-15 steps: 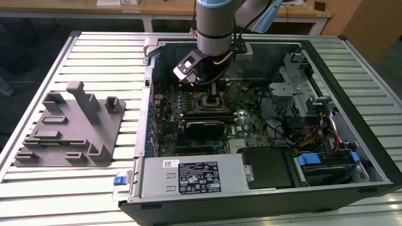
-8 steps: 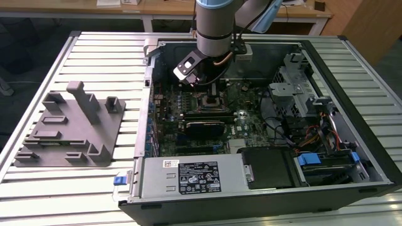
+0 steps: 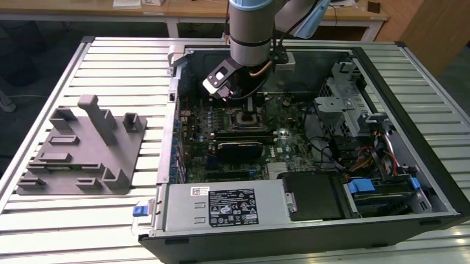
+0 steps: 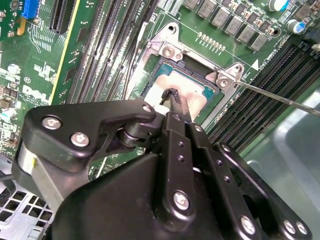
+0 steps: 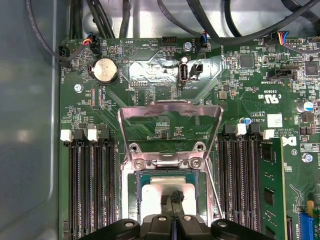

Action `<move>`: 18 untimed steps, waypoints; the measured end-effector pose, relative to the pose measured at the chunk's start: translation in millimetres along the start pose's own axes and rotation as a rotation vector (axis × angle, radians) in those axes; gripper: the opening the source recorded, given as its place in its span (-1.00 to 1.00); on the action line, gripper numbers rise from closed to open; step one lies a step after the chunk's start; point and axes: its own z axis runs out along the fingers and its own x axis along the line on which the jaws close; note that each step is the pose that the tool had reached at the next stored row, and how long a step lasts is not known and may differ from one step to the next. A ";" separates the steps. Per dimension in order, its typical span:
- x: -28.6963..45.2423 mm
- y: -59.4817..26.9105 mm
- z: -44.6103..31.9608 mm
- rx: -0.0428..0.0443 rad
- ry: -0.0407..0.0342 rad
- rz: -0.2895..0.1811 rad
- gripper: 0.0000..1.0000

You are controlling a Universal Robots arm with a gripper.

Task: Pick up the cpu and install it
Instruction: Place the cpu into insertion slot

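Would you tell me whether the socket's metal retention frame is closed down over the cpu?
No, the retention frame is swung up and open, leaving the silvery top of the cpu uncovered.

Slatted, seemingly metal table (image 3: 110, 60) carries a grey tray (image 3: 74, 159) and open computer case (image 3: 294, 242).

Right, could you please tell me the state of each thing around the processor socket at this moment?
computer case: lying on its side, side panel off.
socket cover: swung open.
socket lever: unlatched, swung out.
cpu: lying flat in the socket.
gripper: shut, tips at the cpu's top face.
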 end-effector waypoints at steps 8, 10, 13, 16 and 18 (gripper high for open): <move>0.4 0.3 -1.6 -0.0014 0.0023 0.000 -0.79; 0.0 0.3 -4.6 -0.0004 0.0005 0.000 -0.79; 0.0 0.6 -10.3 -0.0003 0.0004 0.000 -0.79; -0.1 1.0 -18.7 -0.0004 0.0005 0.000 -0.79; -0.2 1.3 -24.7 -0.0003 0.0003 0.000 -0.79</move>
